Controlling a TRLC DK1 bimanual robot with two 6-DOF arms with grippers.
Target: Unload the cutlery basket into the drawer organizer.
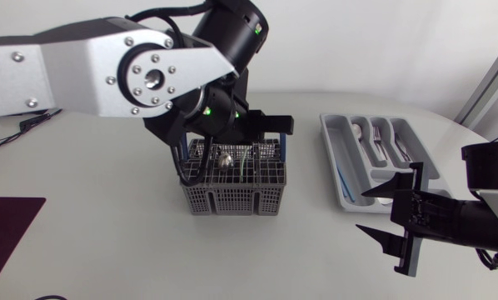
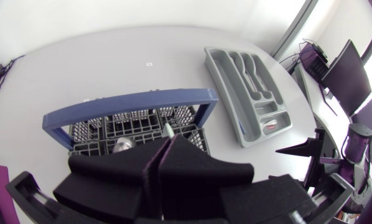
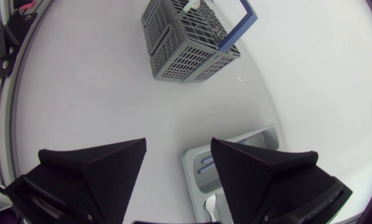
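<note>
The grey cutlery basket [image 1: 232, 197] with its blue handle [image 2: 130, 107] stands mid-table. My left arm [image 1: 149, 75] reaches over it. My left gripper [image 2: 167, 142] points down into the basket, shut on a thin pale green cutlery handle [image 2: 168, 129] that pokes up at its fingertips. A spoon bowl [image 2: 124, 146] lies in the compartment beside it. The grey drawer organizer [image 1: 336, 171] sits to the right with several pieces of cutlery [image 1: 382, 142] in its slots. My right gripper [image 1: 363, 210] hovers open near the organizer's front end, holding nothing. The right wrist view shows the organizer's corner [image 3: 198, 158] under that gripper [image 3: 178, 146] and the basket [image 3: 186, 56] ahead.
A dark purple mat [image 1: 7, 229] lies at the table's front left corner. Bare white tabletop [image 1: 307, 242] runs between the basket and the organizer and in front of both.
</note>
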